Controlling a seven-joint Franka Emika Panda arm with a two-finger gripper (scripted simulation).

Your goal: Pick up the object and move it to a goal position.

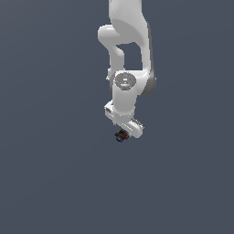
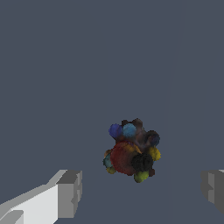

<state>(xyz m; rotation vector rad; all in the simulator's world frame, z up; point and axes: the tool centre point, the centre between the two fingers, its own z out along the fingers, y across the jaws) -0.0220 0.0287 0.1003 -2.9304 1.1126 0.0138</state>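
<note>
The object [image 2: 132, 151] is a small dark lumpy thing with red, blue and yellow specks, lying on the grey floor. In the exterior view the object [image 1: 121, 135] shows just under the white arm's hand. My gripper [image 2: 142, 192] is open, with one grey fingertip [image 2: 70, 192] on one side and the other fingertip [image 2: 213, 190] far on the other side. The object lies between and a little ahead of the fingertips, touching neither. In the exterior view the gripper [image 1: 123, 132] sits directly over the object and its fingers are hidden by the hand.
The flat grey floor [image 1: 55, 173] spreads all around with no other objects in view. The white arm [image 1: 128, 55] reaches down from the top of the exterior view.
</note>
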